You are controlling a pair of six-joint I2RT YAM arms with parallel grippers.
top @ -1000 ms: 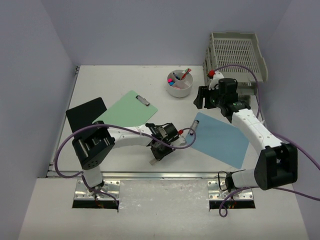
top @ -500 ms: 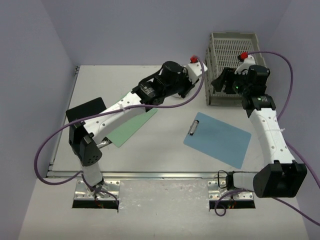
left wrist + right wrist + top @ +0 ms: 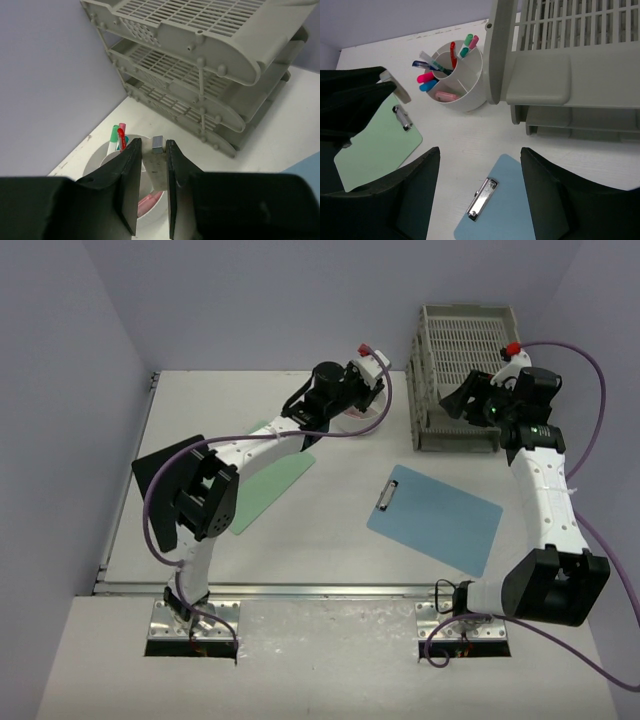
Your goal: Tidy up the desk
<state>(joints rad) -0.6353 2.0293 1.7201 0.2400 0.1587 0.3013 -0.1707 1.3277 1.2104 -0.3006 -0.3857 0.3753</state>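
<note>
The white desk [image 3: 300,540] holds a blue clipboard [image 3: 435,518] at the centre right and a green clipboard [image 3: 262,483] at the left. My left gripper [image 3: 368,388] reaches to the back. In the left wrist view it [image 3: 154,146] is shut on a small pale grey stick with a metal end [image 3: 158,144], held over a white pen cup [image 3: 100,160]. My right gripper [image 3: 455,402] hangs open and empty in front of the grey trays [image 3: 462,345]. In the right wrist view it [image 3: 480,152] is high above the blue clipboard's clip [image 3: 481,199].
The pen cup [image 3: 457,82] holds several coloured pens and stands just left of the stacked grey trays [image 3: 570,65]. A black flat thing [image 3: 165,462] lies at the desk's left edge. Lilac walls close in the left, back and right.
My left arm swung from the front centre of the desk up to the pen cup at the back. My right arm moved from beside the cup to the right, in front of the trays.
</note>
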